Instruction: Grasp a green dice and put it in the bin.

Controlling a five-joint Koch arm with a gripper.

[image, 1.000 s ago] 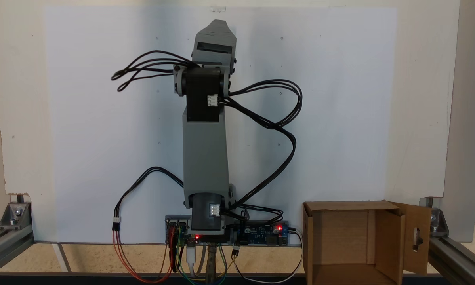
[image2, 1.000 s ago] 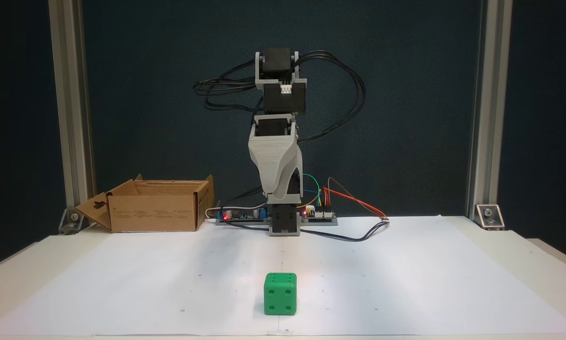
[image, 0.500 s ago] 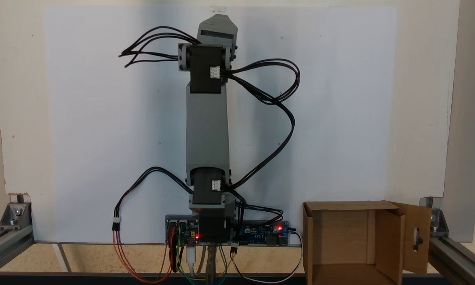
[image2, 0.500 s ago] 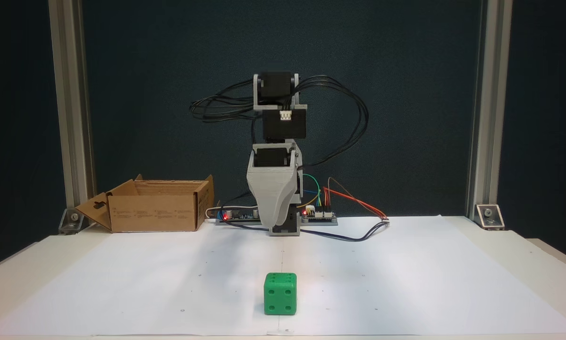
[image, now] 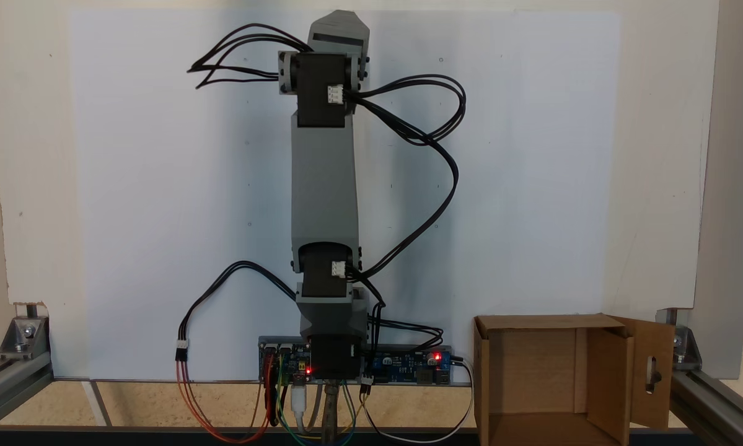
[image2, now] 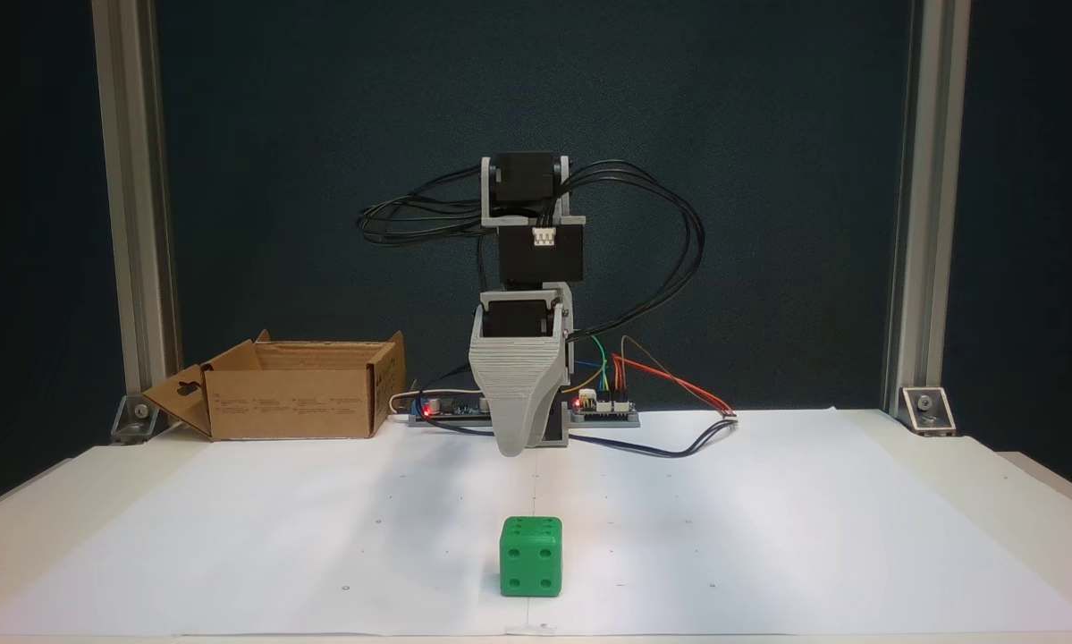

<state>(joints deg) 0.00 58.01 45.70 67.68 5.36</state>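
Note:
The green dice (image2: pixel 530 556) sits on the white paper near the table's front edge, with a four-pip face toward the camera. My gripper (image2: pixel 515 450) hangs tip-down above the paper, almost directly above the dice and slightly left of it, touching nothing. Only one grey jaw shows, the other lies behind it. From above, the stretched arm ends in the gripper (image: pixel 337 17) at the top of the picture. The bin (image2: pixel 290 402) is a brown cardboard box standing at the back left beside the arm's base; from above the bin (image: pixel 481 384) is at the lower right, its flaps open.
Controller boards (image2: pixel 603 410) with coloured wires lie at the arm's base. Black cables (image2: pixel 670 233) loop out on both sides of the arm. Aluminium posts (image2: pixel 911 206) stand at the back corners. The white paper (image2: pixel 768 519) covers most of the table.
The arm has stretched further forward over the paper and the gripper has dropped lower toward the table. The dice and the bin have stayed in place.

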